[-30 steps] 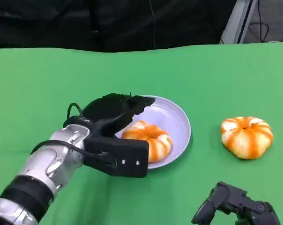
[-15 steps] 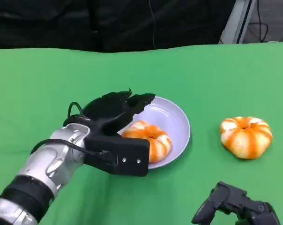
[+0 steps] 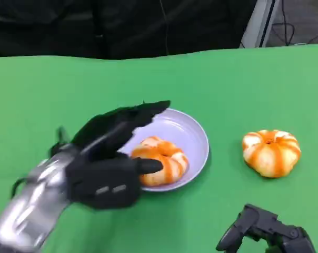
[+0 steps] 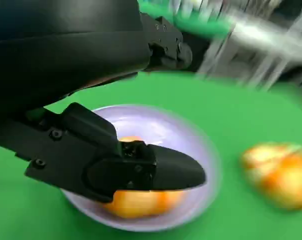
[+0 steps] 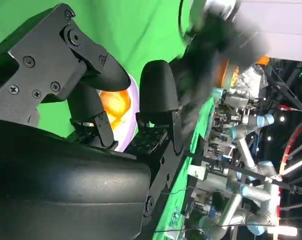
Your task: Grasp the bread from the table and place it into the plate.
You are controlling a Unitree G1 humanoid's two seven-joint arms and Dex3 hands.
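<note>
One bread [image 3: 158, 162] lies in the plate [image 3: 193, 138], my left hand [image 3: 109, 168] moving away above it with fingers apart, holding nothing; second bread [image 3: 270, 152] on the green surface [image 3: 227, 89] remains.

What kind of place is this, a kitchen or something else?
Probably a robotics lab, not a kitchen. The table wears a plain green cloth, the bread in the plate looks like a prop, and other robot arms stand in the background.
</note>
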